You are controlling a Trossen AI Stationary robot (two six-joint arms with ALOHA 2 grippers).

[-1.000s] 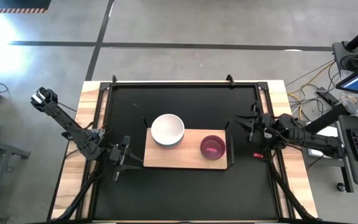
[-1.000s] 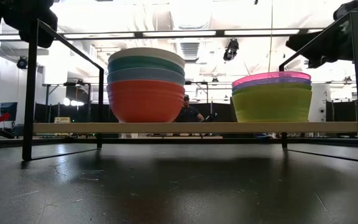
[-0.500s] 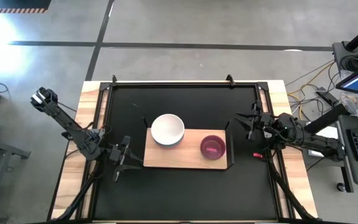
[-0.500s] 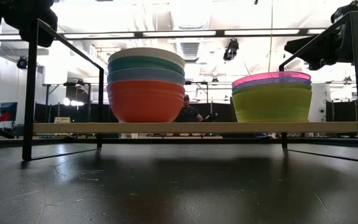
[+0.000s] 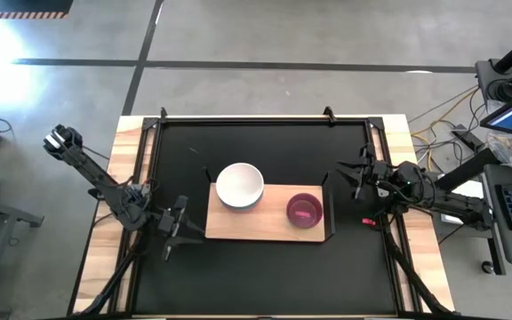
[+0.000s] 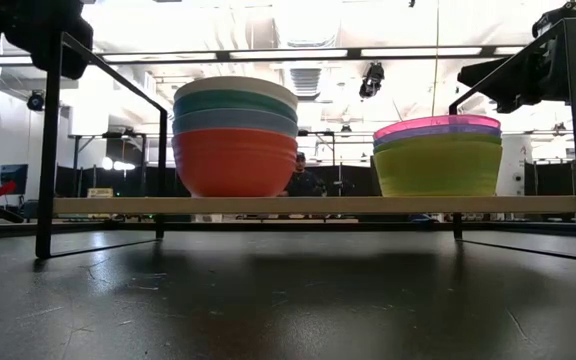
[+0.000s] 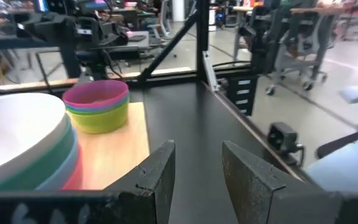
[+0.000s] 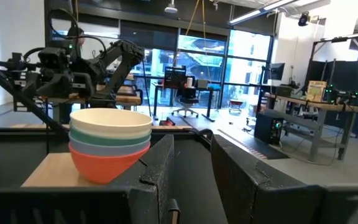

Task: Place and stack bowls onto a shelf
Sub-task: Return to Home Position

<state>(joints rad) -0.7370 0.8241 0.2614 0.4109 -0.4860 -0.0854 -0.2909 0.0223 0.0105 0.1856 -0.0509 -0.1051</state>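
Observation:
Two stacks of bowls stand on the light-wood shelf point(image 5: 269, 222). The larger stack point(image 6: 235, 135) has red at the bottom, then grey-blue, teal and white point(image 5: 240, 185) on top. The smaller stack point(image 6: 438, 155) has yellow-green at the bottom and magenta point(image 5: 305, 212) on top. My left gripper point(image 5: 185, 229) hovers open just off the shelf's left end, higher than the board. My right gripper point(image 5: 354, 178) hovers open off the shelf's right end. Nothing is between the fingers of either point(image 7: 197, 162) point(image 8: 191, 155).
The shelf board point(image 6: 318, 205) sits raised on a black metal frame point(image 6: 48, 140) above the black tabletop point(image 5: 265, 147). Wooden strips point(image 5: 132, 178) edge the table at left and right. A person point(image 6: 303, 180) shows far behind the table.

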